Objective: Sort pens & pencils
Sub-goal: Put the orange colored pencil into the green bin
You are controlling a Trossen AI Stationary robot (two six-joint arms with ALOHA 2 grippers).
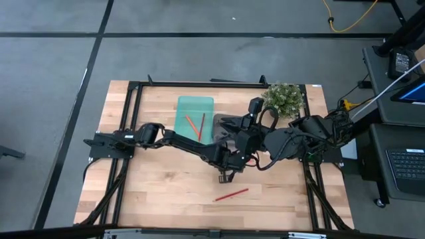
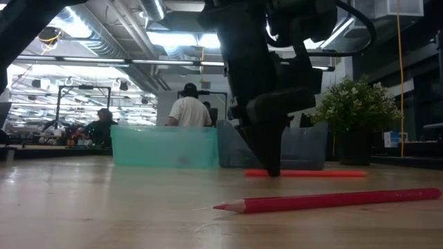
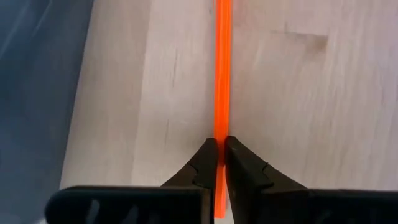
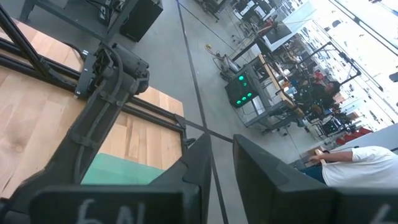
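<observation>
A wooden table (image 1: pixel 166 192) holds a teal tray (image 1: pixel 194 116) with two red sticks (image 1: pixel 194 125) lying inside it, and a grey tray (image 2: pixel 304 149) beside it. The left gripper (image 3: pixel 221 163) is down at the tabletop, fingers clenched on an orange stick (image 3: pixel 222 68) lying flat on the wood. A red pencil (image 1: pixel 231 194) lies alone nearer the table's front edge. The right gripper (image 4: pixel 222 163) is raised, its fingers slightly parted around nothing.

Grey taped floor (image 1: pixel 199 20), bright ceiling lights (image 2: pixel 173 38), distant workbenches (image 4: pixel 273 81), seated people (image 2: pixel 188 111) beyond.
</observation>
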